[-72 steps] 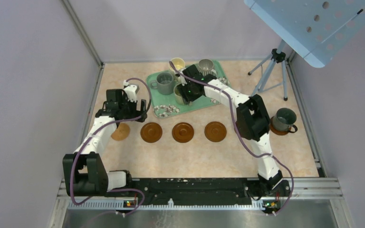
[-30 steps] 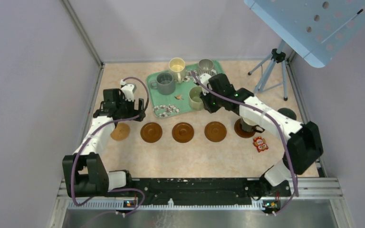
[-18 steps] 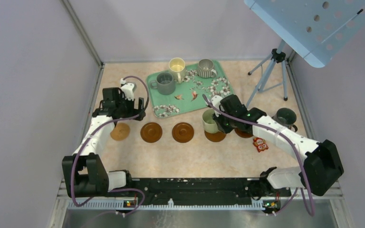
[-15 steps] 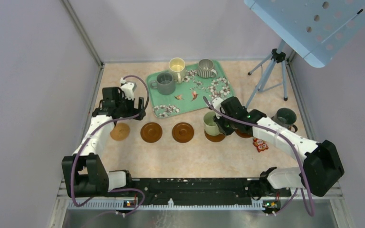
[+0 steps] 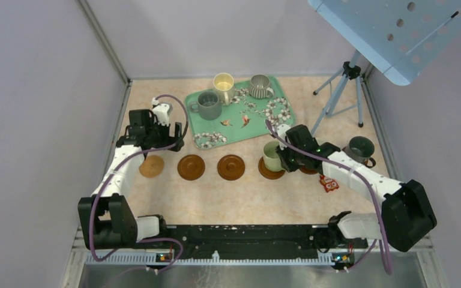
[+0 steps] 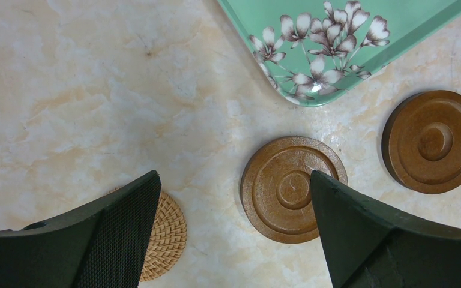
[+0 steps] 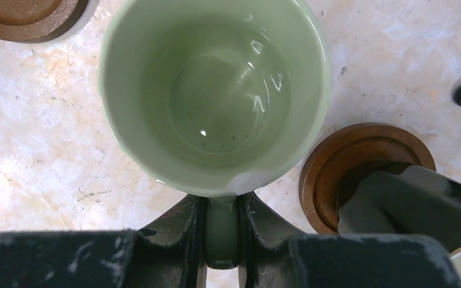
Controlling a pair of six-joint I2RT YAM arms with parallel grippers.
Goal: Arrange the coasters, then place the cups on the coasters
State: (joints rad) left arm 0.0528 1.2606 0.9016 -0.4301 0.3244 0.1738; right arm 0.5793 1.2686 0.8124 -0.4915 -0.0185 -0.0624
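Found right claw [image 7: 222, 209] clenched on the handle of the pale green mug [image 7: 216, 90], one finger on each side. Logged mug upright, mouth up, nothing inside. Placed it, in the overhead view, over the fourth coaster [image 5: 269, 175] of the row counted from the left, with brown rim showing at the near side. Cannot tell whether sitting on that disc or held just above it; disc hidden under the mug in the wrist view.

Found left claw [image 6: 234, 180] released, fingers spread wide, holding nothing, hovering over the left end of the row. Saw below it the tan woven coaster [image 6: 165, 234], partly behind the left finger, and a brown coaster [image 6: 285, 192] just beside, apart from it. Noted third coaster [image 6: 435, 141] further right, also apart. Noted a corner of the green flowered tray [image 6: 336, 36] near both brown ones without touching.

Counted three mugs on the tray, all upright along its far side: grey mug [image 5: 209, 105], cream-yellow mug [image 5: 222, 82], ribbed silvery mug [image 5: 260, 86]. Spotted dark grey-green mug [image 5: 360, 150] off the tray at the right end, well apart from the green one. Noted another brown coaster [image 7: 366, 147] just right of the gripped mug, partly covered by a dark shape, not identifiable. Marked small red trinket [image 5: 329, 183] on the table [image 5: 246, 198] near the right arm, and a tripod [image 5: 342, 90] at the far right corner.
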